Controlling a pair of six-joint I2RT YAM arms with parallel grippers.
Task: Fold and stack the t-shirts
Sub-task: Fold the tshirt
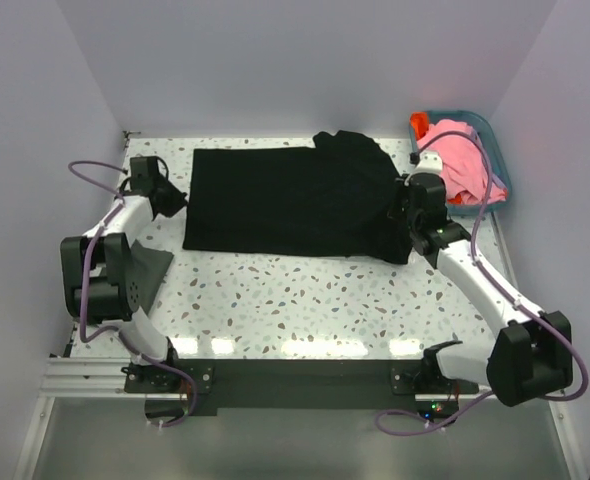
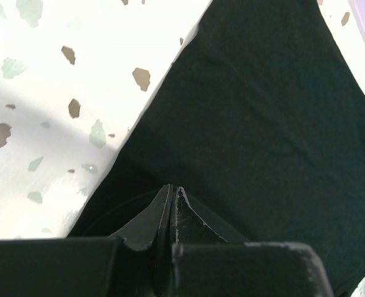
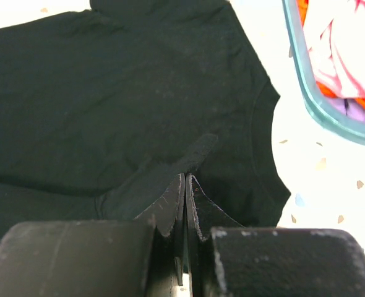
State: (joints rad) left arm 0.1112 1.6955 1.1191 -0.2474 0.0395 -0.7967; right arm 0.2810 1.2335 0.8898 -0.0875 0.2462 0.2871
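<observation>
So the left tool (image 2: 172,190) has its two black fingers pressed tight together with no gap, and I can't see any cloth caught between them. It sits right over the left edge of the big black short-sleeved fabric t-shirt (image 1: 285,200), where the shirt meets the white speckled counter (image 1: 305,300). Whether the tips actually touch the fabric, can't tell from the wrist view. Same deal on the other side: the right tool (image 3: 185,178) is closed up completely, tips right by a little raised wrinkle in the black shirt, near the sleeve end. A bit of the shirt looks pinched there, though it's dark on dark so hard to be sure. From the top view the black shirt is spread mostly flat across the far middle of the counter, between the two tools, with its right end bunched up a bit toward the far side. A dark grey piece of fabric (image 1: 153,268) lies on the counter's left side, partly under the left arm. At the far right corner there's the teal plastic basket (image 1: 497,140) with a crumpled pink shirt (image 1: 457,152) in it and an orange-red one (image 1: 418,125) poking out at its left corner, just beside the black shirt's right end.
</observation>
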